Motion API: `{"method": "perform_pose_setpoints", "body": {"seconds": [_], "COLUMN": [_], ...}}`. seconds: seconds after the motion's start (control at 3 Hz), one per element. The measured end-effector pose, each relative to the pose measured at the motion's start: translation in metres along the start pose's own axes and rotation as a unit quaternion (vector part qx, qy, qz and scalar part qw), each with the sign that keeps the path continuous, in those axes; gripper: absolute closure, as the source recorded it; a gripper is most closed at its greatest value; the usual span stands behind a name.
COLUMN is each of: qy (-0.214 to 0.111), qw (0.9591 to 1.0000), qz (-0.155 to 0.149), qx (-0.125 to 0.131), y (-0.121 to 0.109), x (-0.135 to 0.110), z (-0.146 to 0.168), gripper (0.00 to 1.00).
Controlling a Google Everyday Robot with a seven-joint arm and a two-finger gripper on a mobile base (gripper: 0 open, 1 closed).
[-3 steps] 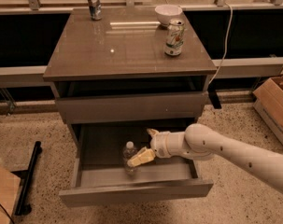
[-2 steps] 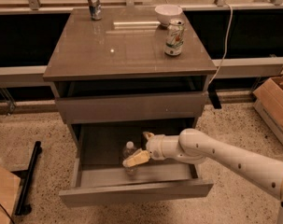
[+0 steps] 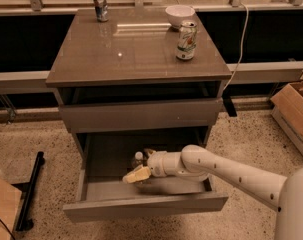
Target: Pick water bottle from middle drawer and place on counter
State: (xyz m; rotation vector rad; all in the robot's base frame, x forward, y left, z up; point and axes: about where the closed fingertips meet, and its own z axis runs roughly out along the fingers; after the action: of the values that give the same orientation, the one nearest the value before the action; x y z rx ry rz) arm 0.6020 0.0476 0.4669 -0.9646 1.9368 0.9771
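The middle drawer [image 3: 141,204] is pulled out, with a grey floor and low walls. The water bottle [image 3: 137,159] stands upright inside it, left of centre; its white cap shows and its body is partly hidden. My gripper [image 3: 142,164] is down in the drawer, reaching in from the right. It is open, with one yellowish finger [image 3: 135,175] in front of the bottle and the other behind it. The glossy counter [image 3: 136,54] is above.
On the counter stand a dark silvery can [image 3: 100,4] at the back left, a white bowl [image 3: 179,15] and a white-and-green can [image 3: 186,40] at the right. A shut drawer front [image 3: 141,115] lies above the open drawer. A cardboard box [image 3: 296,114] sits on the floor at the right.
My gripper has moved left inside the drawer and closer around the bottle. The bottle has stayed upright in the same spot.
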Motion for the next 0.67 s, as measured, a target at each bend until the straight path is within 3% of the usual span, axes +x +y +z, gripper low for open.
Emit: {"method": "perform_pose_setpoints", "body": {"seconds": [0.67], "qy": [-0.003], "qw": [1.0], "qz": [0.007], "qx": [-0.005], "y": [0.0095], "x": [0.0047], "z": [0.0016], "gripper": [0.42]}}
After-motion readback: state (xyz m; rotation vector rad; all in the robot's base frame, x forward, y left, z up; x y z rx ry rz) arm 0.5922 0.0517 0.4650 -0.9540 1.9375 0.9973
